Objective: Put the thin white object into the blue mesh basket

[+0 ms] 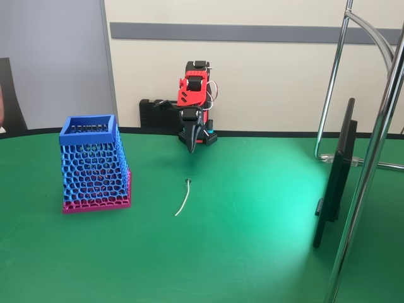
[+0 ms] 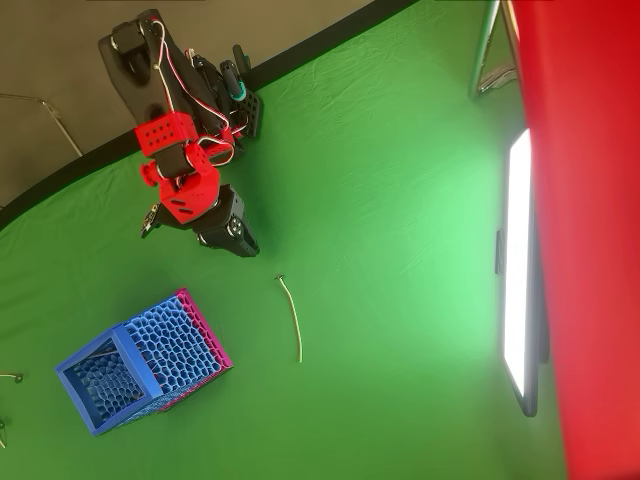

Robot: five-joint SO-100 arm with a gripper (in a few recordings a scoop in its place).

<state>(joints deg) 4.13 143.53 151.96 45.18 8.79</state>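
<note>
Nearest the fixed view, the thin white object (image 1: 184, 197) lies flat on the green table (image 1: 252, 252), its dark knob pointing away toward me. The blue mesh basket (image 1: 91, 164) stands upright well left of it. Farther back my gripper (image 1: 192, 140) hangs folded, fingers pressed together, grasping nothing.

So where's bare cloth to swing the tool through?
Bare green cloth lies between the thin white object and the monitor, and all along the near edge. Tighter: the gap between the blue mesh basket and the stick. The tool hangs near the arm's base.
</note>
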